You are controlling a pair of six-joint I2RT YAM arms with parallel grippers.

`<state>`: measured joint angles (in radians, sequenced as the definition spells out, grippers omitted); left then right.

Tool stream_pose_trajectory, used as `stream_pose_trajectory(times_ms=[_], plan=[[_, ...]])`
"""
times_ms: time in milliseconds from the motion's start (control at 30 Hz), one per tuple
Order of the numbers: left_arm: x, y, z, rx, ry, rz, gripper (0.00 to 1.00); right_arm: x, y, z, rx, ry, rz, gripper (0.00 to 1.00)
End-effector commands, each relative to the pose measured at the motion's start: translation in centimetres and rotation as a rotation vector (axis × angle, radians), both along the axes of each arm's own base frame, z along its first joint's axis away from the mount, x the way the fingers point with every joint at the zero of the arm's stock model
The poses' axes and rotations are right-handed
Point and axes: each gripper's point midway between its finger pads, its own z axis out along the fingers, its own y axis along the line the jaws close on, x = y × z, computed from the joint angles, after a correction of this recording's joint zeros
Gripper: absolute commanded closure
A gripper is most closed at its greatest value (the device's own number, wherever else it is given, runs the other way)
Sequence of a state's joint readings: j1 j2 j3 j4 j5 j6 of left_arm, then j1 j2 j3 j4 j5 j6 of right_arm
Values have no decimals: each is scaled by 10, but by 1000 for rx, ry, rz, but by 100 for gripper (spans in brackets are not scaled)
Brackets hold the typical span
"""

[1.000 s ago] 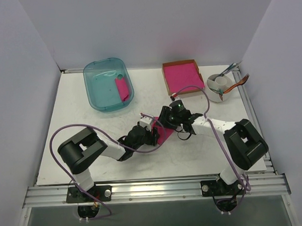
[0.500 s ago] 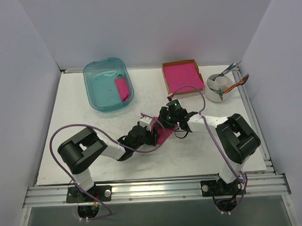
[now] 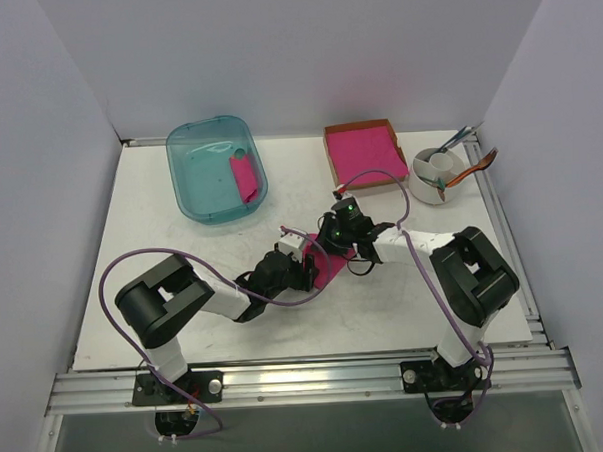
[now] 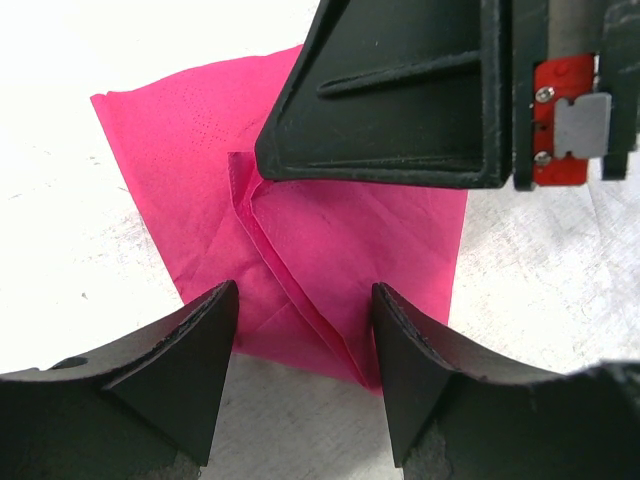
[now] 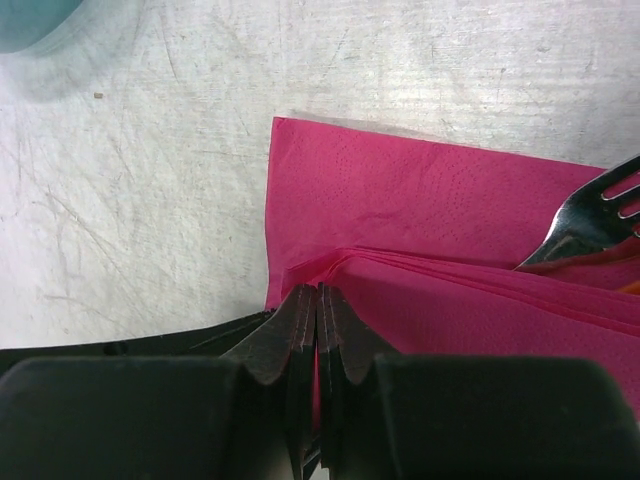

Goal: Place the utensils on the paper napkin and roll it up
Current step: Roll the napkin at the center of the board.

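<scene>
The paper napkin [image 3: 329, 268] lies on the table between the two grippers, partly folded over. In the right wrist view my right gripper [image 5: 318, 297] is shut on the raised folded edge of the napkin [image 5: 400, 200]. The fork [image 5: 590, 215] pokes its tines out from under the fold at the right, with an orange sliver beside it that may be the spoon. From above, the right gripper [image 3: 329, 242] sits at the napkin's far edge. My left gripper [image 4: 303, 350] hangs open over the near corner of the napkin [image 4: 340, 240], holding nothing.
A teal bin [image 3: 204, 175] at the back left holds a rolled pink napkin [image 3: 244, 176]. A cardboard box with a stack of pink sheets [image 3: 363, 151] stands at the back. A white holder [image 3: 439, 172] with teal-handled cutlery is at the back right.
The right gripper has closed on the napkin's folded edge, and its arm has shifted slightly left. The left arm has not moved.
</scene>
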<state>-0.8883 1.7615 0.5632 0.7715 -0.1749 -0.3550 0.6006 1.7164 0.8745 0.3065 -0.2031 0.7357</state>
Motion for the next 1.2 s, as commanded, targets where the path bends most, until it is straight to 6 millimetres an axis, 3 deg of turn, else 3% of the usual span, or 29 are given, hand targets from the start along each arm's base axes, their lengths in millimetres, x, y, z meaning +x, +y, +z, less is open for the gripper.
stream_pose_trajectory(times_ms=[0, 133, 167, 267, 500, 667, 933, 1167], plan=[[-15, 14, -23, 70, 69, -16, 34, 17, -4, 26, 17, -68, -48, 100], [-15, 14, -23, 69, 68, -16, 34, 18, -7, 32, 23, -78, -60, 100], [-15, 14, -23, 72, 68, -17, 35, 18, -7, 32, 24, -77, -59, 81], [-15, 14, -24, 72, 68, -17, 34, 16, -6, 34, 33, -76, -59, 63], [-14, 15, -23, 73, 64, -14, 34, 10, 2, 32, 43, -49, -55, 58], [-14, 14, -22, 73, 62, -16, 34, 7, 10, 22, 53, 2, -64, 65], [-14, 13, -22, 72, 61, -20, 35, 4, 16, 14, 51, 20, -76, 60], [-14, 14, -22, 73, 63, -20, 35, 7, 18, 6, 34, 31, -75, 63]])
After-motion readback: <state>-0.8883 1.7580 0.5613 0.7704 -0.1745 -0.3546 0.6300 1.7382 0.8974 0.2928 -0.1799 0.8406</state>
